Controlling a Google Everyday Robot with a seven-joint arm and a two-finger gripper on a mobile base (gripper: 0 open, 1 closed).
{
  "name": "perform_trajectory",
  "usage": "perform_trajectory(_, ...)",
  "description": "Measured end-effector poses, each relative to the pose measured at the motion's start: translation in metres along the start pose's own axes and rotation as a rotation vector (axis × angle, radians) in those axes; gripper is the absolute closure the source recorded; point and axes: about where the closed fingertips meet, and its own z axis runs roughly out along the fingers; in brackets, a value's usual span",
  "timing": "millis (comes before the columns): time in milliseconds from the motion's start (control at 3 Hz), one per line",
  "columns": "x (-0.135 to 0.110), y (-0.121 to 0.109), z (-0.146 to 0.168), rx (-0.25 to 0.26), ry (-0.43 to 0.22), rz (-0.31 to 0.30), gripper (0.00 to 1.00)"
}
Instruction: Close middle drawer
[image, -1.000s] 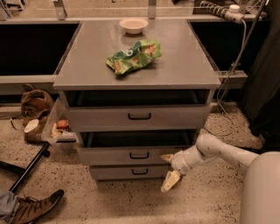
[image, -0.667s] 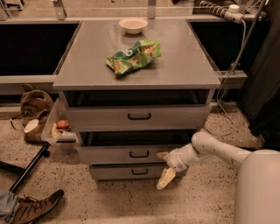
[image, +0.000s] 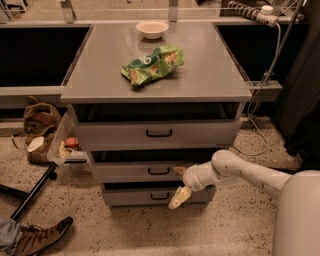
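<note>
**While the low flat grey middle drawer (image: 125, 172) stands ajar, the white two-finger gripper (image: 179, 184) edges left**

At the far left, a clear plastic bin (image: 55, 145) sits beside the grey metal cabinet (image: 100, 75). The cabinet's top carries a crumpled green snack bag (image: 152, 64) and a small white bowl (image: 152, 29). The middle drawer shows a dark gap above its front. Since a second ago the gripper has shifted left, and it is now just right of the small dark loop handle (image: 158, 171). Its fingers are spread wide and hold nothing, with the upper tip at the drawer's front.
</note>
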Motion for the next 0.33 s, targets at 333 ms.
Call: perform_trajectory(333,0.0010,-0.0088,0.0026,0.037,0.003,0.000,0.00)
